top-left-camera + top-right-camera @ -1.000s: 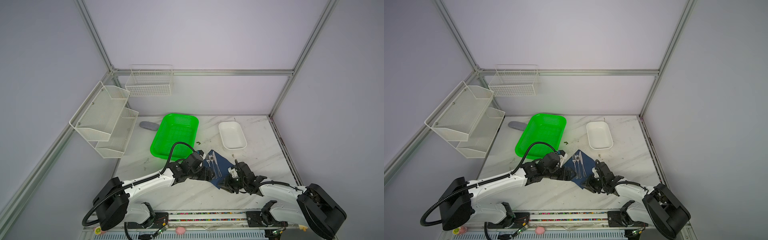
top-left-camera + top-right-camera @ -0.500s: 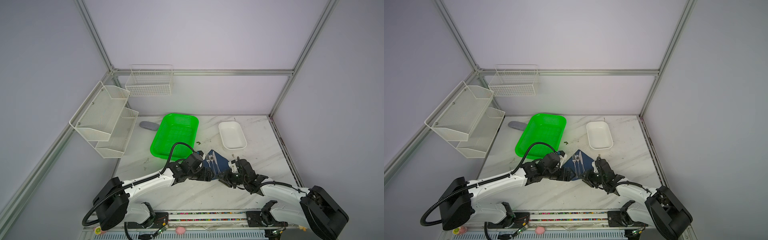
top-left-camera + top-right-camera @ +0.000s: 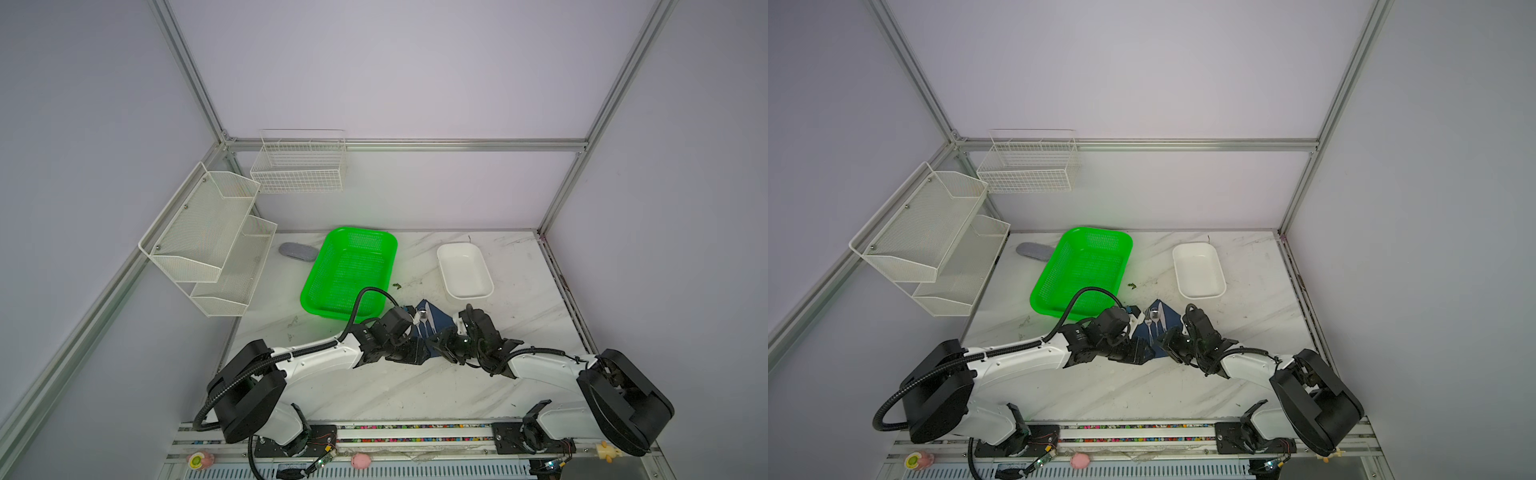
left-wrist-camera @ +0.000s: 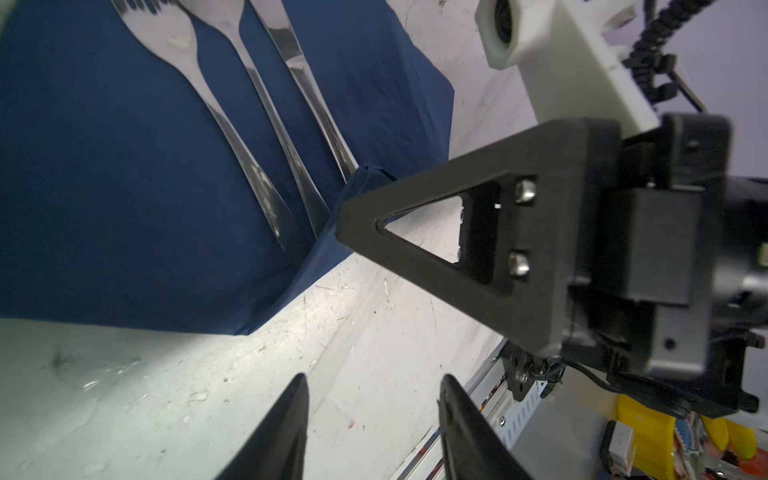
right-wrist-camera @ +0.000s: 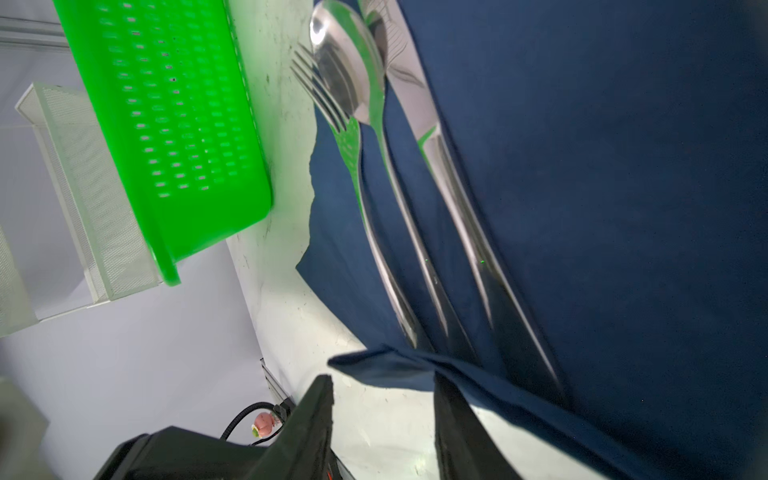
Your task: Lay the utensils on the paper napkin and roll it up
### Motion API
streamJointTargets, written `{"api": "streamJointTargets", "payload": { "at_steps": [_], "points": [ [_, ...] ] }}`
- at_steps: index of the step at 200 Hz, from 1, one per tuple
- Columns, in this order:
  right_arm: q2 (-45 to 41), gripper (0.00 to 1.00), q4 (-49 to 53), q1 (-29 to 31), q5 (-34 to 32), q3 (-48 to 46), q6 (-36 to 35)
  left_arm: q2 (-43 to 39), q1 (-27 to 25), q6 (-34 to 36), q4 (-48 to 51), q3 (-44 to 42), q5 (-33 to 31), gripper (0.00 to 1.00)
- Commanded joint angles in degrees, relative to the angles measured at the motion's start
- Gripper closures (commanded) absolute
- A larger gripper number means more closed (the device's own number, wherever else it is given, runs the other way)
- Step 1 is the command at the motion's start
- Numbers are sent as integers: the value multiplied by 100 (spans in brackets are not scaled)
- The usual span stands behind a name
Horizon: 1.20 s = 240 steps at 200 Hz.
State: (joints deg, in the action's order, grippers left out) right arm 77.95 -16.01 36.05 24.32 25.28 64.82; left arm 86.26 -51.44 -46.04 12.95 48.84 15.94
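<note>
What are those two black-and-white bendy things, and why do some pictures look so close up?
They are two robot arms, each ending in a two-fingered hand. Two pictures look down from above on the marble table; the two close-ups come from cameras on the arms' wrists. On the table lie a green basket, a white tray and a dark blue napkin with a fork, spoon and knife side by side on it. One napkin corner is folded over the handles. The left hand is open over bare table, holding nothing. The right hand is open too, its tips right at that folded corner.
</note>
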Motion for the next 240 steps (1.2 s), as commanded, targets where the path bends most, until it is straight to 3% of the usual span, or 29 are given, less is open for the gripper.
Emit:
{"api": "streamJointTargets", "payload": {
  "at_steps": [1,96,156,186,226,240],
  "points": [
    [45,58,-110,7,-203,74,-1,154,-12,-10,-500,233,251,59],
    [210,61,52,-59,-260,180,-17,1027,20,-44,-645,676,-315,71],
    [169,61,238,-213,-237,179,-132,1068,69,-261,-1015,485,-347,71],
    [185,68,347,-324,-131,230,-369,1133,137,-433,-1108,387,-557,71],
    [151,81,1502,-388,-529,551,-1159,1180,213,-588,-1300,271,-461,71],
    [130,82,1816,-394,-645,599,-1375,1271,225,-597,-1235,321,-390,71]
  ]
}}
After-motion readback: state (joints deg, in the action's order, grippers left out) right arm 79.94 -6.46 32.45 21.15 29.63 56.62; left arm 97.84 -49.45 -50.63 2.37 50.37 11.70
